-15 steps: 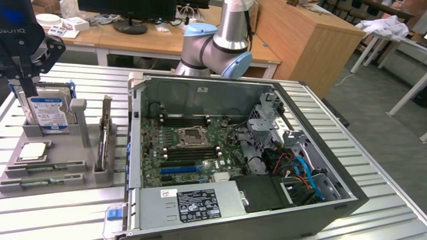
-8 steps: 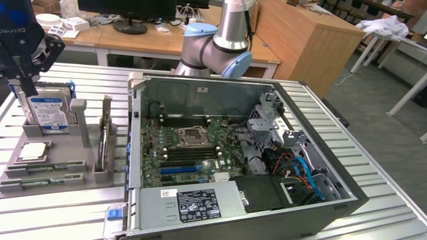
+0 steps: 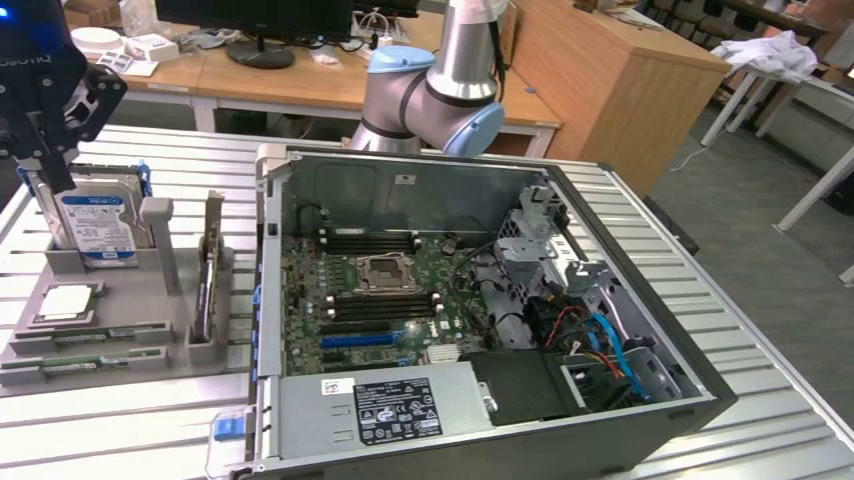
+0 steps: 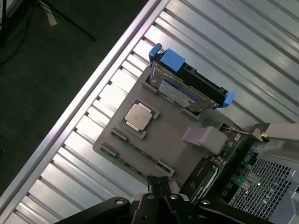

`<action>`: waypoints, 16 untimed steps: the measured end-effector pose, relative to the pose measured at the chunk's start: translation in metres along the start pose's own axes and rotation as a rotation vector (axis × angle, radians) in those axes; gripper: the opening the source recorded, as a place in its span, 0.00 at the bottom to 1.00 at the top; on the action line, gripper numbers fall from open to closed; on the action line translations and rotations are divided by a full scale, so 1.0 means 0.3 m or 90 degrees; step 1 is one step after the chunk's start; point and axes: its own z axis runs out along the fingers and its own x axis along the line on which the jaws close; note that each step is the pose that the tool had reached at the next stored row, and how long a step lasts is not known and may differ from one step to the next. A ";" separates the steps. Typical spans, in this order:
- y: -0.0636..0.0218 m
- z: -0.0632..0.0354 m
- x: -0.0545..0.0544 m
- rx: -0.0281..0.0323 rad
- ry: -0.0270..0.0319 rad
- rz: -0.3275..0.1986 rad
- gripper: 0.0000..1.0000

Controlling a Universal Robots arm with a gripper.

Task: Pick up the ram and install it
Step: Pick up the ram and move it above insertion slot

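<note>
Two long green ram sticks lie side by side in the front slots of a grey holder (image 3: 140, 300), the rear ram (image 3: 96, 335) just behind the front ram (image 3: 78, 364). In the wrist view one ram (image 4: 127, 163) runs along the holder's edge (image 4: 173, 135). My gripper (image 3: 30, 185) hangs above the holder's front part, in front of the hard drive (image 3: 94, 220), well above the sticks. Its fingers (image 4: 159, 184) are shut with nothing between them. The open computer case (image 3: 627, 290) shows the motherboard's dark memory slots (image 3: 380, 305) around the CPU socket (image 3: 380, 268).
The holder also carries the silver blue-labelled hard drive (image 4: 180, 93), a square silver CPU chip (image 4: 138, 115) and an upright card (image 3: 211, 270). The arm's base (image 3: 441, 90) stands behind the case. Everything rests on a ribbed metal table (image 3: 120, 430). Desks stand beyond it.
</note>
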 end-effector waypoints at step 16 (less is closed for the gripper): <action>0.000 0.000 0.000 -0.0066 0.0077 -0.134 0.11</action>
